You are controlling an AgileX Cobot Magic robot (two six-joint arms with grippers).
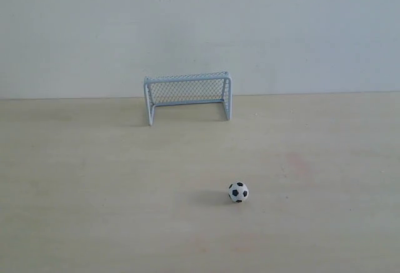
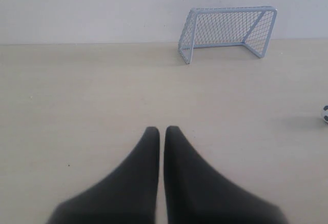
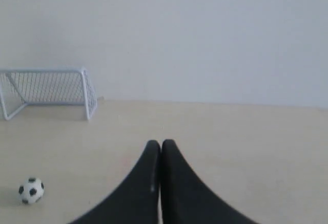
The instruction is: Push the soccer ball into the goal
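Note:
The soccer ball (image 1: pixel 238 192), small and white with black patches, rests on the pale wooden table, well in front of the goal (image 1: pixel 187 95) and a little to its right. The light-blue wire goal with mesh netting stands by the back wall, its mouth facing the ball. Neither arm shows in the exterior view. In the left wrist view my left gripper (image 2: pixel 162 129) is shut and empty, the goal (image 2: pixel 225 32) far ahead and the ball (image 2: pixel 325 114) at the frame's edge. My right gripper (image 3: pixel 161 143) is shut and empty too, with the ball (image 3: pixel 31 190) off to one side and the goal (image 3: pixel 48 90) beyond.
A plain whitish wall (image 1: pixel 200 29) closes off the back of the table (image 1: pixel 94 185). Nothing else lies on the wood.

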